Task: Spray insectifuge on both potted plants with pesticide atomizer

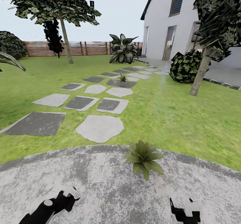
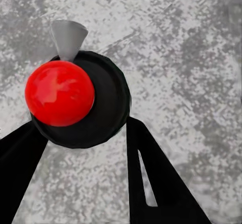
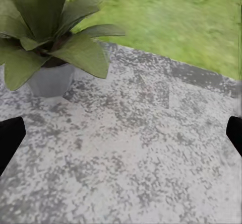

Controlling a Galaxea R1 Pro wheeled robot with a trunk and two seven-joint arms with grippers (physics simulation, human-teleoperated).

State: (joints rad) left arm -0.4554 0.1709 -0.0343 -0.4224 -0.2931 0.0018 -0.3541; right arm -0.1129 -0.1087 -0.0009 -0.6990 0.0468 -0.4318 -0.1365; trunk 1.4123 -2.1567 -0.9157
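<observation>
Green leaves fanning out in a low rosette, that's the nearer potted plant (image 1: 144,157), sitting on the round grey patio (image 1: 100,183) right by its edge where the lawn (image 1: 174,113) starts. From the head view you mostly get leaves; the right wrist view is the one that shows its little grey pot (image 3: 49,79) properly, with the pointed leaves drooping over the rim. The second potted plant (image 1: 123,78) is way further out, tiny, on a dark stepping slab (image 1: 121,83) partway along the path toward the white house (image 1: 174,19).

The head view also gives the whole garden: brown slatted fence (image 1: 83,48) at the back, a big broad-leaved bush (image 1: 123,49), trees either side.

Left gripper (image 1: 72,194) is low at the head view's bottom edge over the patio. Its wrist view is the interesting one: a black round thing with a shiny red ball (image 2: 59,93) and a pale grey cone (image 2: 68,38) sits between the two black fingers (image 2: 156,178), which seem to close on it, though I can't tell for sure what it is or whether it's actually clamped.

Right gripper (image 1: 184,210) hangs over bare paving; its wrist view catches the fingertips (image 3: 10,138) at opposite edges, so spread wide, nothing in it
</observation>
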